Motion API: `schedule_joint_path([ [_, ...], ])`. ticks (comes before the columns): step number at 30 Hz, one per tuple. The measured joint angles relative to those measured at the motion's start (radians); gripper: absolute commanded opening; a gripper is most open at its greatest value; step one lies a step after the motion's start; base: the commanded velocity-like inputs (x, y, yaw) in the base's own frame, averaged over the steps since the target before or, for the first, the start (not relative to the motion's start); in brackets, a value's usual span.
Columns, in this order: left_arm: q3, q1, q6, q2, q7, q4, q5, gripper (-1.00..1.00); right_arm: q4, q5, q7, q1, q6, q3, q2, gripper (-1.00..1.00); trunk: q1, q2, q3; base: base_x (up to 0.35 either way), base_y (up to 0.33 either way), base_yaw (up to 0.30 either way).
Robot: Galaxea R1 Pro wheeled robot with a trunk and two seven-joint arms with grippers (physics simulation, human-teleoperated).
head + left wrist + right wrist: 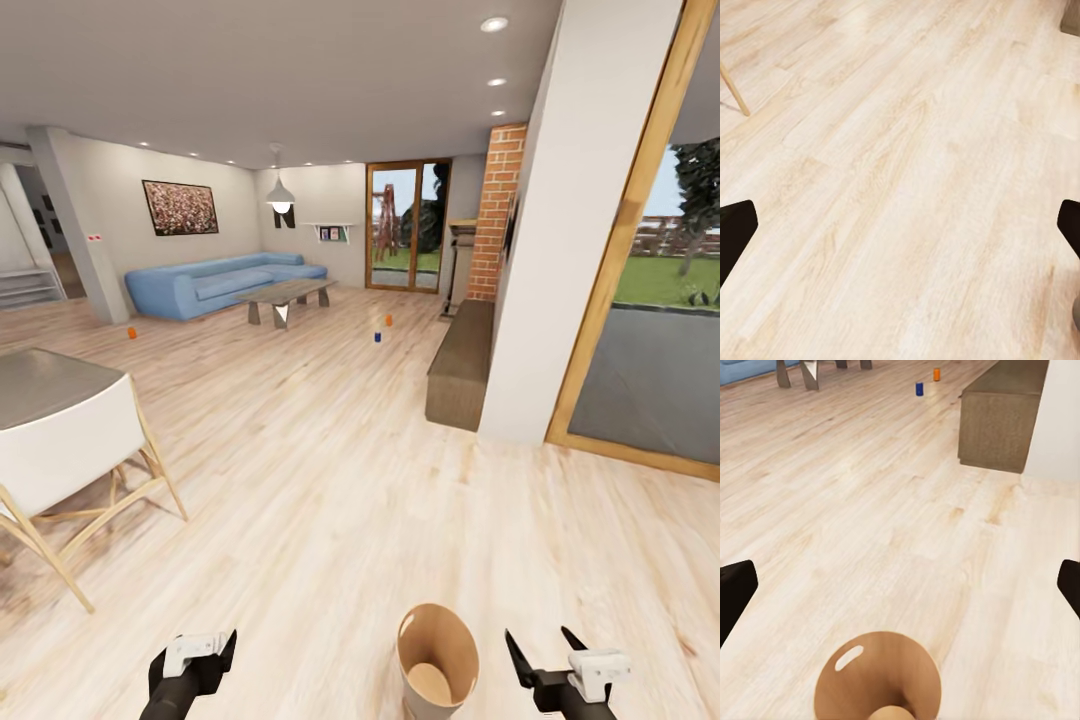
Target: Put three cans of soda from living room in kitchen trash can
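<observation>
Light wood floor (330, 480), living room. Blue sofa (215, 283) and coffee table (288, 296), far end. Trash can (437, 668): on the floor between left gripper (205, 655) and right gripper (545, 655), nearer the right; both spread wide, holding nothing. Soda cans well apart from the grippers: orange (131, 333) near sofa; blue (378, 337) and orange (389, 321) right of the table.
</observation>
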Motion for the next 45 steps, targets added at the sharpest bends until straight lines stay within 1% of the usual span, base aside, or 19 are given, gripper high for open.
schedule_joint_path([
  [8, 0.001, 0.000, -0.001, 0.000, 0.000, 0.002, 0.001, 1.00, 0.007, 0.000, 0.000, 0.000, 0.002, 0.003, 0.000, 1.00, 0.000, 0.000, 0.000, 0.181, 0.000, 0.000],
  [21, 0.001, 0.000, -0.001, 0.000, -0.001, 0.003, 0.001, 1.00, 0.011, 0.000, -0.005, -0.001, 0.003, 0.006, 0.000, 1.00, 0.000, 0.000, 0.000, 0.030, 0.000, 0.000],
  [23, 0.001, 0.000, -0.001, 0.000, -0.003, 0.003, 0.000, 1.00, 0.015, 0.000, -0.005, -0.003, 0.009, 0.007, 0.000, 1.00, 0.000, 0.000, 0.000, 0.004, 0.000, 0.000],
  [24, 0.001, 0.000, 0.000, 0.000, -0.004, 0.003, 0.000, 1.00, 0.018, -0.001, -0.005, -0.006, 0.028, 0.007, -0.001, 1.00, 0.000, 0.000, 0.000, 0.001, 0.000, 0.000],
  [25, 0.001, 0.000, 0.000, 0.000, -0.005, 0.004, 0.000, 1.00, 0.011, 0.000, -0.005, -0.010, 0.108, 0.006, -0.001, 1.00, 0.000, 0.000, 0.000, 0.001, 0.000, 0.000],
  [28, 0.001, 0.000, 0.000, 0.000, -0.006, 0.003, 0.000, 1.00, -0.008, 0.001, -0.006, -0.035, 0.252, 0.007, -0.003, 1.00, 0.000, 0.000, 0.000, 0.000, 0.000, 0.000],
  [29, 0.001, 0.000, 0.000, 0.000, -0.006, 0.003, 0.000, 1.00, -0.008, 0.001, -0.006, -0.036, 0.253, 0.007, -0.003, 1.00, 0.000, 0.000, 0.000, 0.000, 0.000, 0.000],
  [30, 0.001, 0.000, 0.000, -0.001, -0.006, 0.004, 0.000, 1.00, -0.020, 0.003, -0.006, -0.073, 0.351, 0.007, -0.005, 1.00, 0.000, 0.000, 0.000, 0.000, 0.000, 0.000],
  [31, 0.001, 0.000, 0.000, -0.001, -0.006, 0.004, 0.000, 1.00, -0.020, 0.003, -0.006, -0.076, 0.354, 0.007, -0.005, 1.00, 0.000, 0.000, 0.000, 0.000, 0.000, 0.000],
  [32, 0.001, 0.000, 0.000, -0.001, -0.006, 0.004, 0.000, 1.00, -0.024, 0.004, -0.006, -0.100, 0.402, 0.007, -0.006, 1.00, 0.000, 0.000, 0.000, 0.000, 0.000, 0.000],
  [36, 0.003, 0.000, 0.000, -0.001, -0.005, 0.003, 0.001, 1.00, -0.029, 0.010, -0.006, -0.214, 0.598, 0.007, -0.011, 1.00, 0.000, 0.000, 0.000, 0.000, 0.000, 0.000],
  [39, 0.005, 0.000, 0.000, -0.002, -0.005, 0.003, 0.003, 1.00, -0.004, 0.028, -0.006, -0.308, 0.770, 0.008, -0.013, 1.00, 0.000, 0.000, 0.000, 0.000, 0.000, 0.000],
  [42, 0.005, 0.000, 0.000, -0.002, -0.005, 0.003, 0.004, 1.00, 0.063, 0.053, -0.005, -0.422, 0.919, 0.008, -0.014, 1.00, 0.000, 0.000, 0.000, 0.000, 0.000, 0.000],
  [45, 0.005, 0.000, 0.000, -0.002, -0.005, 0.002, 0.004, 1.00, 0.179, 0.078, -0.005, -0.552, 1.011, 0.007, -0.022, 1.00, 0.000, 0.000, 0.000, 0.000, 0.000, 0.000],
])
